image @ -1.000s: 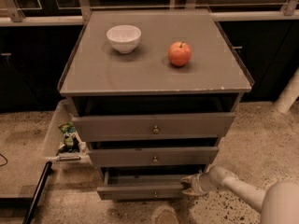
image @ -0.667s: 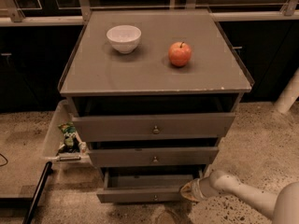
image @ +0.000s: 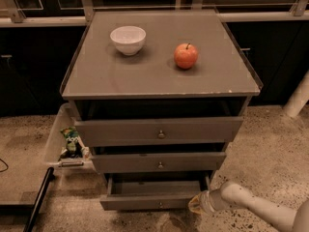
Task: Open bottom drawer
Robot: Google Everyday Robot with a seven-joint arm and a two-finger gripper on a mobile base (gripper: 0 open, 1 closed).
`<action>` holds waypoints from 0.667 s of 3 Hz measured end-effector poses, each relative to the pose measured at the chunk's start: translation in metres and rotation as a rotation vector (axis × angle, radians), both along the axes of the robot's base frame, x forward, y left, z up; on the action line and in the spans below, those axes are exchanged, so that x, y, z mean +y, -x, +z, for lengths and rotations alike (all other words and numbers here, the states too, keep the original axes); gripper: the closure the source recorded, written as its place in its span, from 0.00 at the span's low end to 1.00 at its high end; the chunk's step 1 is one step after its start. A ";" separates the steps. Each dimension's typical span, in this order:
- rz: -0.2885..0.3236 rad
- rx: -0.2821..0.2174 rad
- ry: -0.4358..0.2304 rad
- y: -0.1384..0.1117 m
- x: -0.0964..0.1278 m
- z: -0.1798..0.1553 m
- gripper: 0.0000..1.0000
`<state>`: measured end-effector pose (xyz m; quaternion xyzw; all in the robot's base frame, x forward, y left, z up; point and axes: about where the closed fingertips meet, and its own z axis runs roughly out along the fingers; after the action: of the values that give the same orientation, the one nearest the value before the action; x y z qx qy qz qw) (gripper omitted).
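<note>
Speckled floor (image: 270, 144) w/ dark cupboards behind; a grey cabinet (image: 145, 76) w/ three drawers stands in the middle. On its top, a white bowl (image: 128, 38) sits back left and an apple (image: 186, 56) to the right, well apart; neither has a part in this job. A clear bin (image: 54, 146) sits against the cabinet's left side w/ a green packet (image: 71, 140) inside.

Bottom drawer (image: 145, 202) is the lowest of the three, down at floor level; its front stands out past the mid drawer (image: 193, 162) above, so the plain grey inside shows. Partly open by my read; prob. more travel left. Its small knob (image: 161, 205) at centre of the front is bare, nothing on it.

Gripper (image: 199, 204) is low, just beside the drawer's right front corner, at the end of the white arm (image: 251, 206) coming in from lower right; can't tell if it's apart, together or clamped on anything, nor whether it touches the panel. That spot suggests the drawer is being worked by its corner/edge, not the knob; the low arm makes sense since the drawer sits near the floor and slides out toward the camera.
</note>
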<state>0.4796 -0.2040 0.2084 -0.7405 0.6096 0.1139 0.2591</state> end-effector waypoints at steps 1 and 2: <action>0.000 0.000 0.000 0.000 0.000 0.000 0.39; 0.000 0.000 0.000 0.000 0.000 0.000 0.15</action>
<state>0.4796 -0.2040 0.2084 -0.7405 0.6096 0.1140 0.2591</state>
